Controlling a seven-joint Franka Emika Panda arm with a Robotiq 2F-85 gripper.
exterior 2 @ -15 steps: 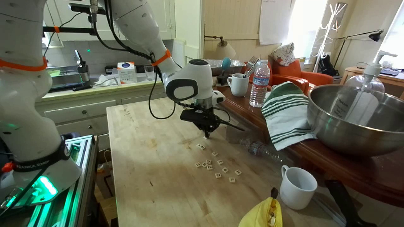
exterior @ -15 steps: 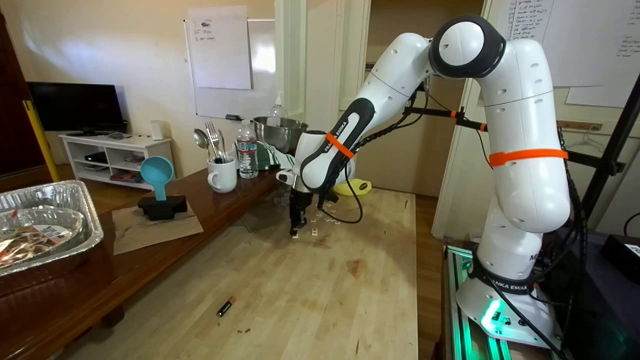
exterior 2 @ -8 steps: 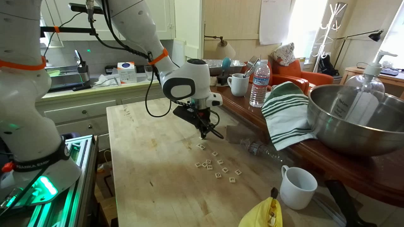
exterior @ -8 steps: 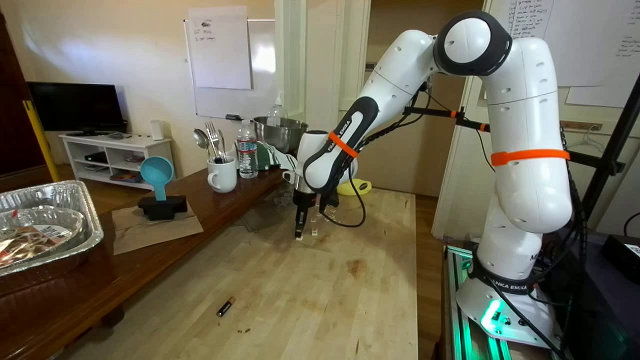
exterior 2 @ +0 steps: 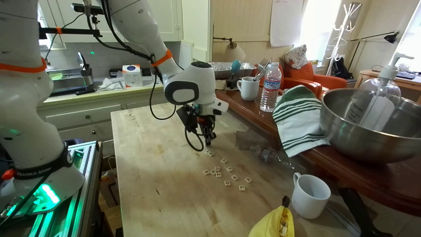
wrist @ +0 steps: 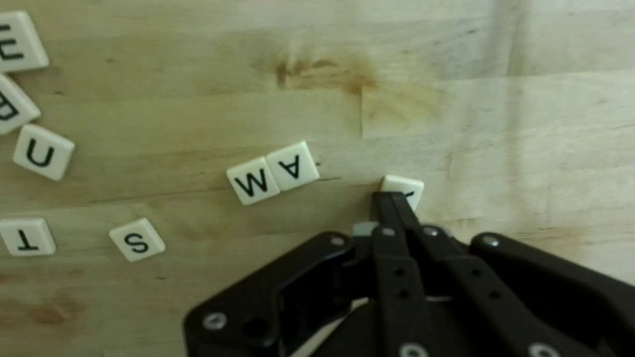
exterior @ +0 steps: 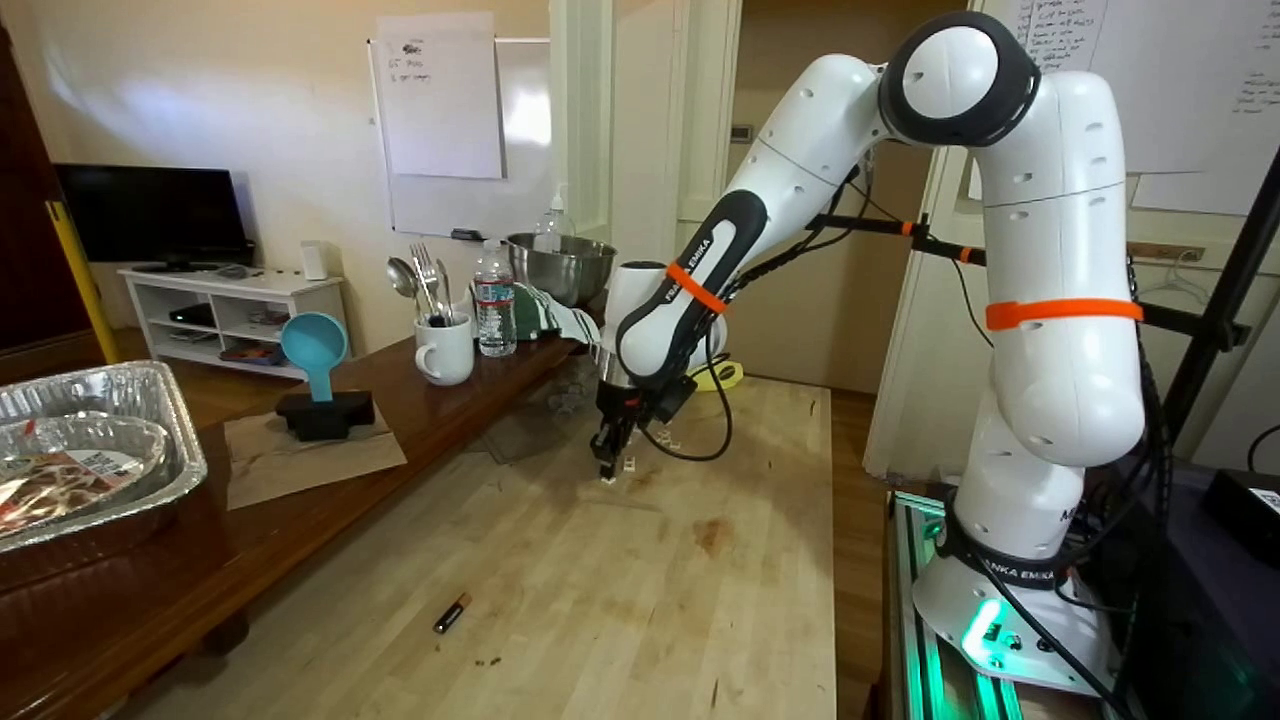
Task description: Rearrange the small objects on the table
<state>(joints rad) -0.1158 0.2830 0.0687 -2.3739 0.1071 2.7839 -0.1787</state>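
Observation:
Several white letter tiles lie on the pale wooden table [exterior: 740, 600]. In the wrist view an M-like tile [wrist: 253, 181] and an A tile [wrist: 292, 166] lie edge to edge, with an S tile [wrist: 137, 240], a T tile [wrist: 28, 237] and a U tile [wrist: 43, 152] further left. My gripper [wrist: 389, 196] is shut, its fingertips together with nothing between them. They stand over the near left part of a single tile [wrist: 415, 187] and hide most of its letter; contact looks likely. In both exterior views the gripper [exterior 2: 208, 143] points down at the tabletop, close beside the tile pair [exterior 2: 209, 153].
A battery [exterior: 452, 613] lies on the table. A yellow pouch [exterior 2: 274, 223], a white mug [exterior 2: 310, 196] and a clear plastic bottle [exterior 2: 269, 155] are also there. A raised dark wooden counter [exterior: 470, 420] runs alongside, bearing a steel bowl [exterior 2: 371, 141] and a striped towel [exterior 2: 297, 118].
The shut gripper has turned about its wrist and shifted a little, rightward in one exterior view and leftward in another. The tile at its fingertips has slid along with it, closer to the pair.

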